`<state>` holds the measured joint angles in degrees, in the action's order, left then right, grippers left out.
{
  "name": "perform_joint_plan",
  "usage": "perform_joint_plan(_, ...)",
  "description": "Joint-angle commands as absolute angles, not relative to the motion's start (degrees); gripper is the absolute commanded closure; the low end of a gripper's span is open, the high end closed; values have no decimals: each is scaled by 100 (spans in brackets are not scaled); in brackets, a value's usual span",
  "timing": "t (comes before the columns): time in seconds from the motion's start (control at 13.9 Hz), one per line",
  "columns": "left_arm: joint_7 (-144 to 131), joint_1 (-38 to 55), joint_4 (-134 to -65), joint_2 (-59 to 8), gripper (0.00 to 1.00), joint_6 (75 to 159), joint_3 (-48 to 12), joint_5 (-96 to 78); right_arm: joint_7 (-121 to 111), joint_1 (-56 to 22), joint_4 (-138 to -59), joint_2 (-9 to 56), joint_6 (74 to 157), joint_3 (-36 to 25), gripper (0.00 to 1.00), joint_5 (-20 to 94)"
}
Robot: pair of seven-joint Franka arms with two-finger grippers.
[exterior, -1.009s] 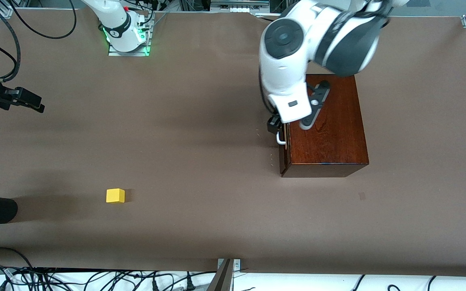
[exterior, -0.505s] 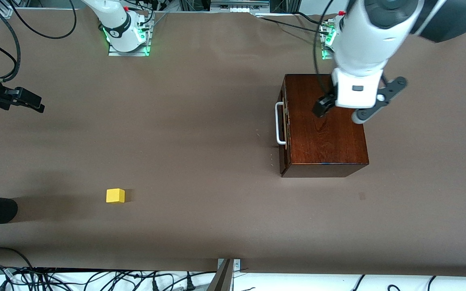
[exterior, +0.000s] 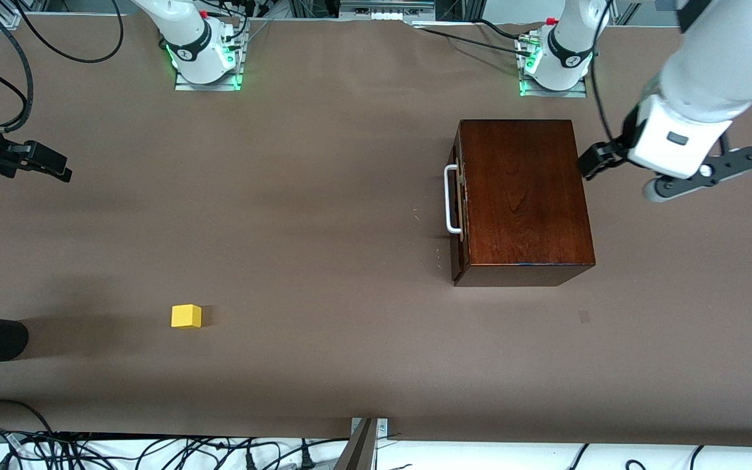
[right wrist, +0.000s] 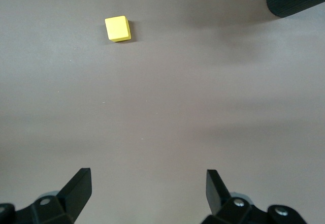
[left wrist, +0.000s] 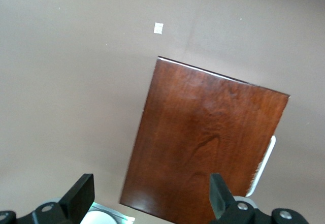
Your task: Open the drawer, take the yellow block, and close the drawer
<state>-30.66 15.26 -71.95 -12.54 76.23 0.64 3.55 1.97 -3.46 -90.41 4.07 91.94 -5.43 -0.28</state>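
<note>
The yellow block (exterior: 186,316) sits nearest the front camera, toward my right arm's end of the table (exterior: 324,196), untouched. The drawer (exterior: 457,199) (white handle (exterior: 450,199) flush) is closed in its wooden box (exterior: 523,196). My left gripper (exterior: 595,160) hangs wide, empty, beside the box; my right gripper (right wrist: 147,186) waits, spread, empty.
</note>
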Motion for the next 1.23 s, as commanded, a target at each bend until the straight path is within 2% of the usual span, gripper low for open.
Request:
perform_joint_plan(0.0,-2383,1398,-8336,-460,0,8170,61,237,229,-246,-8982,413,9193,-448,0,-44)
perform_joint_plan(0.22,-1462,1380,-9498,192,0,9050,386,185,229,-246,-8982,413,9193,-448,0,-44)
perform_joint_plan(0.36,-1056,1380,-9851,299,0,9342,649,-60,229,-246,-8982,413,9185,-448,0,-44)
perform_joint_plan(1.15,-994,1274,-9783,281,0,9255,650,-53,229,-246,-8982,413,9193,-448,0,-44)
